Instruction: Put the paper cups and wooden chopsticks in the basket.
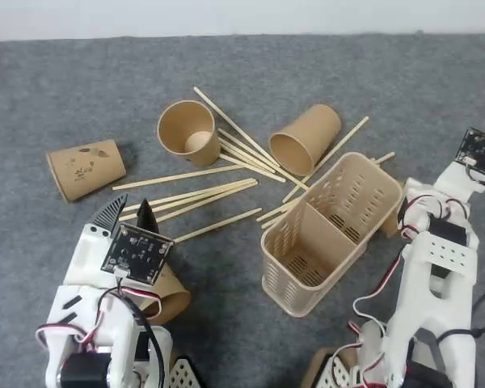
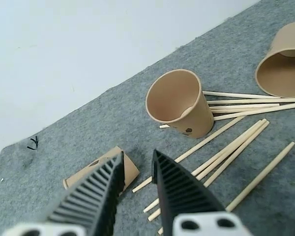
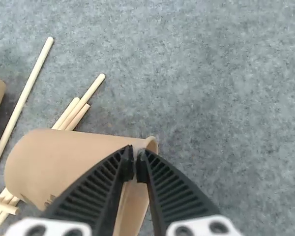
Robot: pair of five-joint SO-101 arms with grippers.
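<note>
My right claw (image 3: 134,152) is clenched on the rim of the held cup (image 3: 64,162). That cup lies on its side on the grey mat (image 1: 250,65), just right of the basket (image 1: 291,291), with a few chopsticks (image 3: 78,105) poking out from under it. My left claw (image 1: 132,202) hangs released, its fingers slightly apart and gripping nothing. It sits well left of the basket, near the ends of more chopsticks that lie scattered flat across to the basket's left wall. Beyond them, a standing cup (image 1: 187,129) is behind and left of the basket. A tipped cup (image 1: 305,139) lies just behind the basket. A patterned cup (image 1: 85,168) lies on its side, farthest left of the basket. Another cup (image 1: 168,299) rests under my left arm.
</note>
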